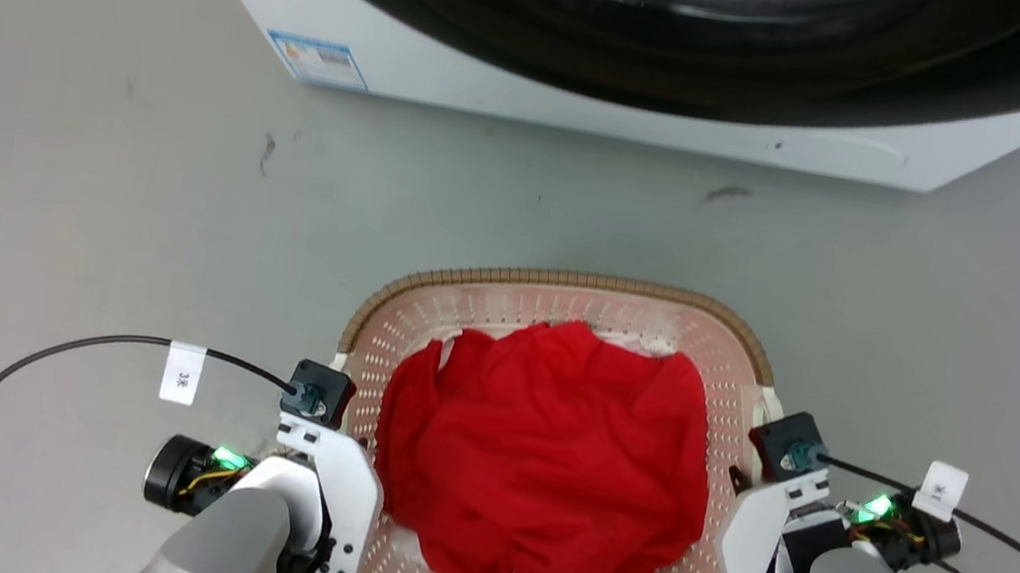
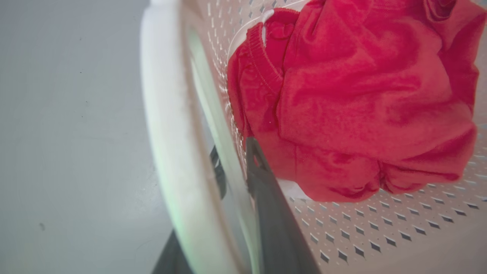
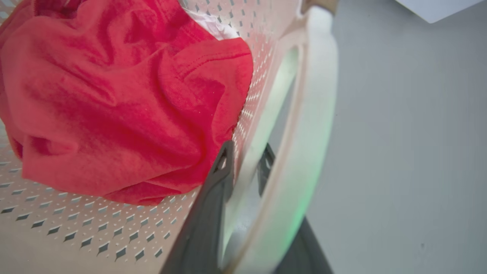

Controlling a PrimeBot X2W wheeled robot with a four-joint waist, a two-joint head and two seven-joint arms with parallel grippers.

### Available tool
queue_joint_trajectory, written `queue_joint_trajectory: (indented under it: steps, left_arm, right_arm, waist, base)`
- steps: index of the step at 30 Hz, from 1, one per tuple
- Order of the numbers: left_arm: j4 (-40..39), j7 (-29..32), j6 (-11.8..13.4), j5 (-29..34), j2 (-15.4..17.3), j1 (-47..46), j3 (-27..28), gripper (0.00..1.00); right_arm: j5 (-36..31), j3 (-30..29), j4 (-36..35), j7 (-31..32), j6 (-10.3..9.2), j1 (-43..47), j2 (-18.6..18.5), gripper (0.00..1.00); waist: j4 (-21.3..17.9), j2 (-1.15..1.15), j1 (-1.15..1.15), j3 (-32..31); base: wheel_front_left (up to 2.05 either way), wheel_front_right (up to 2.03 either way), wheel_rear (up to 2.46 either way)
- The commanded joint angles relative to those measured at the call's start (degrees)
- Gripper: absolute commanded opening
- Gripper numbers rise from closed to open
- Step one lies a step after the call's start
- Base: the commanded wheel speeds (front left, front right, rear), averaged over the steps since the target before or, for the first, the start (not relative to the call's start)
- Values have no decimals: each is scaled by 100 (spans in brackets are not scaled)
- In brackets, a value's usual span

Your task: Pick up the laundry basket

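Pale-pink perforated laundry basket (image 1: 516,313), brown woven rim (image 1: 571,281), red cloth (image 1: 546,454) inside, left fingers (image 2: 266,198) and right fingers (image 3: 213,198) clamping its sides.

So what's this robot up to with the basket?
A two-armed robot is gripping a basket holding red cloth, in front of a washing machine. The left gripper and right gripper each straddle a side wall, one finger inside, one behind the handle. They're clamped now.
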Motion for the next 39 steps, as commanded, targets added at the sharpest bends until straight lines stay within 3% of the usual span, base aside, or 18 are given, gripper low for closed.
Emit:
queue_joint_trajectory:
  steps: [1,11,24,39]
  left_arm:
    - [-69,80,-30,-132,-35,119,-156,0]
    - [-128,616,-39,-853,-54,502,-717,0]
    - [-322,1163,-42,-1648,161,1025,-1370,0]
    - [-430,1547,-42,-2278,269,1288,-1977,0]
  right_arm:
    - [109,184,15,85,3,140,22,0]
    - [911,1049,-44,756,9,533,41,0]
    - [1741,2037,-105,1250,10,958,44,0]
    - [2558,2861,-175,1716,24,1138,52,0]
  waist:
    - [17,0,0,-416]
    - [-44,0,0,-1332]
    - [-141,0,0,-2394]
    - [-218,0,0,-3103]
  base:
    - [0,0,0]
    - [0,0,0]
    - [0,0,0]
    - [0,0,0]
